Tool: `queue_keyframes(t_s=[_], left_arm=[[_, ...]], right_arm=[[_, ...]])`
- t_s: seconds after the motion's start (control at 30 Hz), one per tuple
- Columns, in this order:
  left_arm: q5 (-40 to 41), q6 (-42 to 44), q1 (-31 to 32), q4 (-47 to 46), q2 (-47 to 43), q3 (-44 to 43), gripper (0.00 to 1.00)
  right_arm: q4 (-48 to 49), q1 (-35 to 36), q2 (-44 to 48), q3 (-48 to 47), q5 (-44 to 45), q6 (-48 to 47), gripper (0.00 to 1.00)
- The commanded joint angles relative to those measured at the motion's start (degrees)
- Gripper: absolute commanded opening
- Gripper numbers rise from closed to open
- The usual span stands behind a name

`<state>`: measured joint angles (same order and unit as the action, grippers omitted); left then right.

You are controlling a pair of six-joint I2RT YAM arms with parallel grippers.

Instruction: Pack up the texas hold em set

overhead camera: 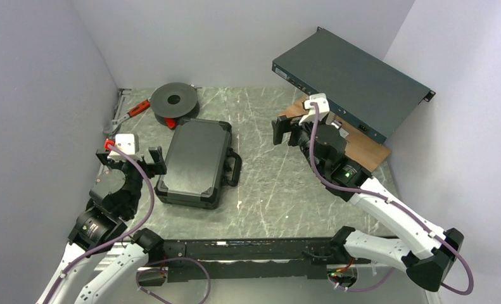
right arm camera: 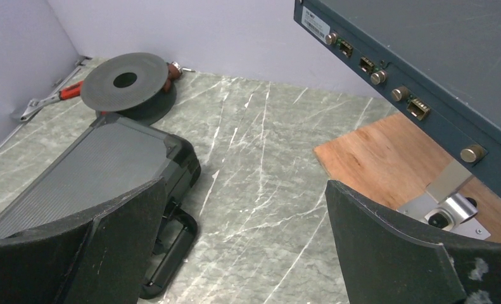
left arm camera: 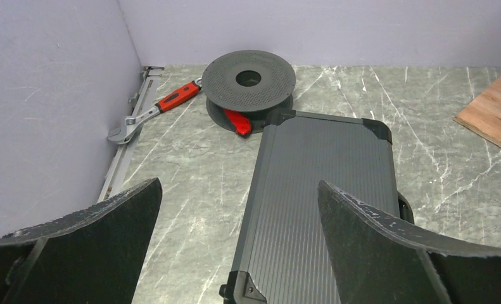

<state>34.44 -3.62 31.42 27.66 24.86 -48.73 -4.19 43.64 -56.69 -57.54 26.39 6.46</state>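
On the left half of the green-grey marbled counter (overhead camera: pixel 279 183), lying flat with lid shut: the black ribbed briefcase (overhead camera: pixel 196 161), carry handle (overhead camera: pixel 235 168) turned toward the right, long side running from near to far. Just behind its far left corner, too close to tell whether touching: a black round spool (overhead camera: pixel 173 99), resting on one flange, with a small red object (overhead camera: pixel 170 122) poking out from under its near edge. Farther left, beside the wall: an adjustable wrench (overhead camera: pixel 126 117) with a red grip, metal head toward the near side, grip end toward the spool. At the far right, propped at a tilt against the wall: a large dark-grey metal box (overhead camera: pixel 352 82), connector face turned down and left, above a wooden board (overhead camera: pixel 361 149) lying on the counter. Left jaws spread wide, pinching nothing, hovering just beside the briefcase's left edge and aimed toward the far wall. Right jaws likewise spread wide and empty, held above the counter by the board's left corner, well apart from the briefcase, pointed toward the far wall, angled slightly left.
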Motion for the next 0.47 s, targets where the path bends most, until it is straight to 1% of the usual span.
queue_keyframes(t_s=[0.0, 0.17, 0.3, 0.43], left_arm=[[0.9, 0.7, -0.2, -1.2, 0.2, -0.2, 1.00], [1.0, 0.7, -0.2, -1.2, 0.2, -0.2, 1.00], [1.1, 0.8, -0.2, -1.2, 0.2, -0.2, 1.00], [1.1, 0.7, -0.2, -1.1, 0.1, -0.2, 1.00]], right_arm=[[2.1, 0.0, 0.2, -1.1, -1.4, -0.2, 1.00], [3.9, 0.0, 1.8, 0.5, -3.0, -0.5, 1.00], [3.9, 0.0, 3.0, 1.0, -7.1, -1.2, 1.00], [3.8, 0.0, 2.8, 0.1, -7.2, -0.6, 1.00]])
